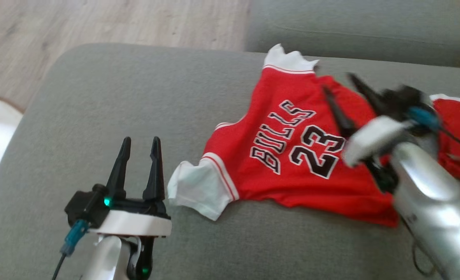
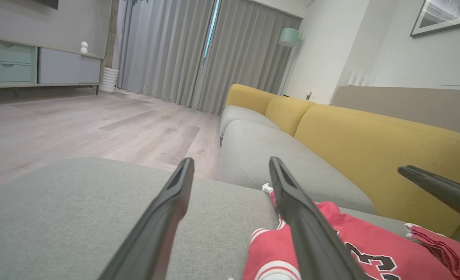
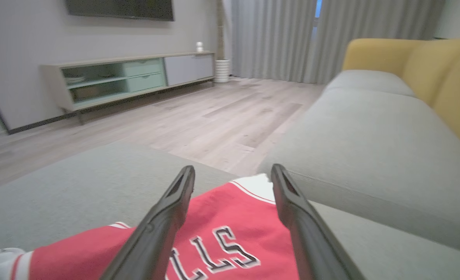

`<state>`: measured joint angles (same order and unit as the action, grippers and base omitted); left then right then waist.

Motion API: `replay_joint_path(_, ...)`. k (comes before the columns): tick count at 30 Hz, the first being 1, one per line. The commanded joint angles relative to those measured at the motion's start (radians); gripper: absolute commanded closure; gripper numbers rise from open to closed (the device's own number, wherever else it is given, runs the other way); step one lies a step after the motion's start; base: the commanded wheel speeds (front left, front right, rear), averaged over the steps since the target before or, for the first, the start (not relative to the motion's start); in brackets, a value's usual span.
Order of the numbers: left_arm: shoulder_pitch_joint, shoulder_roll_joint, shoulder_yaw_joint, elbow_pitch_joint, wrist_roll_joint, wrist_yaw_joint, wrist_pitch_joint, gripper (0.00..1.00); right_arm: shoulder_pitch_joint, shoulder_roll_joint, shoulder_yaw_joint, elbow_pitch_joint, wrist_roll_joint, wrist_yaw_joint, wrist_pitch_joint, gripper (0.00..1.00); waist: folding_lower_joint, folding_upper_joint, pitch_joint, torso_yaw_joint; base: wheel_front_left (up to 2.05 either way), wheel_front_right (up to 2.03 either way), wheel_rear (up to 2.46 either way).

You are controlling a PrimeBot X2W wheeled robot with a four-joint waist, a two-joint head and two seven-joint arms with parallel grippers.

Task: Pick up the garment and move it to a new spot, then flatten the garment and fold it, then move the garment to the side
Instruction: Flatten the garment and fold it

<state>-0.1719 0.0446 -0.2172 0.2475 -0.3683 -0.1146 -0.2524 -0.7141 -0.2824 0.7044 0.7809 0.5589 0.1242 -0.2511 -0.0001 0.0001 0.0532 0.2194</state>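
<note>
The garment (image 1: 292,155) is a red jersey with white sleeves and "BULLS 23" on it, lying on the grey sofa cushion (image 1: 109,101). It also appears in the left wrist view as the garment (image 2: 370,249) and in the right wrist view as the garment (image 3: 230,225). My right gripper (image 1: 339,83) hovers open over the jersey's right part, blurred, nothing between its fingers (image 3: 167,217). My left gripper (image 1: 140,142) stands open at the lower left, just left of the jersey's near white sleeve (image 1: 199,190), holding nothing.
A second grey seat cushion (image 1: 362,27) lies beyond, with yellow back cushions (image 2: 374,155) along the sofa. Wooden floor (image 1: 97,19) borders the cushion's far left edge. A low cabinet (image 3: 132,77) and curtains (image 3: 273,39) stand across the room. Bare grey cushion stretches left of the jersey.
</note>
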Motion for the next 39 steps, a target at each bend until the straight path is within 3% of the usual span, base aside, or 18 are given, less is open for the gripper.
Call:
replay_joint_path(1, -0.007, 0.006, 0.043, -0.039, 0.012, -0.004, -0.009, 0.0, 0.079, 0.0, -0.097, -0.029, -0.051, 0.007, -0.01, 0.0, 0.0001, -0.0001, -0.015, -0.033, 0.0, 0.0, 0.0)
replay_joint_path(6, 0.008, 0.006, 0.048, -0.047, 0.015, -0.006, -0.009, 0.0, 0.277, 0.064, -0.416, -0.124, -0.213, 0.007, -0.01, 0.0, 0.0001, -0.0001, -0.02, -0.076, 0.0, 0.0, 0.0)
replay_joint_path(10, 0.018, 0.006, 0.047, -0.048, 0.017, -0.008, -0.009, 0.0, 0.405, 0.143, -0.555, -0.202, -0.321, 0.007, -0.011, 0.0, 0.0001, -0.0001, -0.016, -0.099, 0.0, 0.0, 0.0)
replay_joint_path(16, 0.015, 0.006, 0.037, -0.047, 0.015, -0.01, -0.009, 0.0, 0.447, 0.187, -0.648, -0.266, -0.424, 0.007, 0.015, 0.0, 0.0001, -0.0001, -0.008, -0.099, 0.0, 0.0, 0.0)
replay_joint_path(22, 0.001, 0.006, 0.014, -0.046, 0.008, -0.012, -0.009, 0.0, 0.399, 0.2, -0.736, -0.276, -0.508, 0.007, 0.119, 0.0, 0.0001, -0.0001, 0.02, -0.067, 0.0, 0.0, 0.0)
replay_joint_path(29, -0.023, 0.006, -0.007, -0.038, 0.002, -0.013, -0.009, 0.0, 0.278, 0.202, -0.84, -0.179, -0.578, 0.007, 0.252, 0.0, 0.0001, -0.0001, 0.073, -0.025, 0.0, 0.0, 0.0)
replay_joint_path(35, -0.062, 0.006, -0.034, -0.031, -0.013, -0.015, -0.009, 0.0, 0.145, 0.17, -0.931, -0.014, -0.668, 0.007, 0.372, 0.0, 0.0001, -0.0001, 0.131, 0.022, 0.0, 0.0, 0.0)
replay_joint_path(36, -0.066, 0.006, -0.037, -0.03, -0.015, -0.015, -0.009, 0.0, 0.129, 0.168, -0.938, 0.009, -0.673, 0.007, 0.383, 0.07, 0.0001, -0.0001, 0.137, 0.028, 0.0, 0.0, 0.0)
replay_joint_path(37, -0.071, 0.006, -0.039, -0.03, -0.017, -0.015, -0.009, 0.0, 0.113, 0.163, -0.942, 0.026, -0.681, 0.007, 0.385, 1.0, 0.0001, -0.0001, 0.143, 0.033, 0.0, 0.0, 0.0)
replay_joint_path(39, -0.078, 0.006, -0.042, -0.029, -0.022, -0.015, -0.009, 0.0, 0.084, 0.153, -0.945, 0.053, -0.697, 0.007, 0.382, 1.0, 0.0001, -0.0001, 0.152, 0.043, 0.0, 0.0, 0.0)
